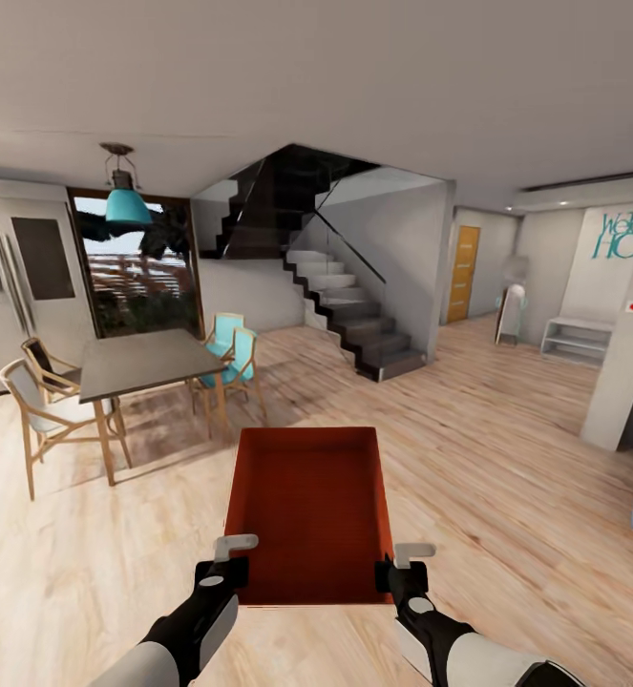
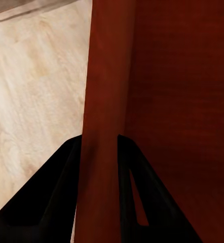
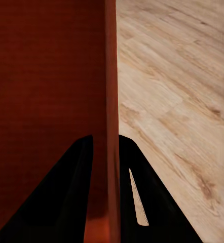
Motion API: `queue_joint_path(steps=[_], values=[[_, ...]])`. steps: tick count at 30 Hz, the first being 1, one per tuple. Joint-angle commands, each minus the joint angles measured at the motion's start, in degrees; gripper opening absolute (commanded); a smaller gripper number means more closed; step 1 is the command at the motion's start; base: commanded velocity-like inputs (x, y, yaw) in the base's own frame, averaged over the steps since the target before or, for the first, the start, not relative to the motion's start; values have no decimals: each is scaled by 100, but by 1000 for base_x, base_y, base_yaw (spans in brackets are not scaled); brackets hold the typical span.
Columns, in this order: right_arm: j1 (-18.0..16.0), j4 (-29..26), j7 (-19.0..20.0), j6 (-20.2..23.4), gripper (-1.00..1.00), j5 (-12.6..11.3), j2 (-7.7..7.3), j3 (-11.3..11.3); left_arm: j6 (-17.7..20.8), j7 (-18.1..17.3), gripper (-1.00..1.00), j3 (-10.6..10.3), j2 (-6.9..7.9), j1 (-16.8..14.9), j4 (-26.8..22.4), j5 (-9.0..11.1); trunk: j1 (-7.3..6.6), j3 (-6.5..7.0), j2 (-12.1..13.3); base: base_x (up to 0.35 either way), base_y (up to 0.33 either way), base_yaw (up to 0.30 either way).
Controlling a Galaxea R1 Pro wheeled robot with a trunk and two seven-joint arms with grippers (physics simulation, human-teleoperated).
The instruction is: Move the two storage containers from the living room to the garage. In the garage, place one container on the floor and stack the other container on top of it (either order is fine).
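Observation:
One orange-red storage container hangs level in front of me above the light wood-plank floor, its open top facing up and nothing inside. My left gripper is shut on its left wall near the front corner. In the left wrist view that wall runs between the two dark fingers. My right gripper is shut on the right wall. The right wrist view has that thin wall pinched between the dark fingers.
A dining table with wooden and teal chairs stands ahead on the left, a fridge behind it. A dark staircase rises straight ahead. A hallway with an orange door opens at the right, past a white pillar.

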Motion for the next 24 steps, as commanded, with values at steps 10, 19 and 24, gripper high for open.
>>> queue_joint_path(steps=[10, 19, 24], values=[[-4, -5, -6, -26, -100, -19, -79, -86, 44, 63, -100, 126, 91, -5, -14, 31, 4, -9, -7, 316, 116, -286], [-4, -5, -6, -26, -100, -19, -78, -82, 44, 63, -100, 126, 98, -5, -13, 31, 4, -9, -7, 317, 109, -286], [-4, -5, -6, -26, -100, -19, -79, -88, 44, 65, -100, 126, 129, -7, -6, 32, 4, -9, -7, 322, 69, -286]])
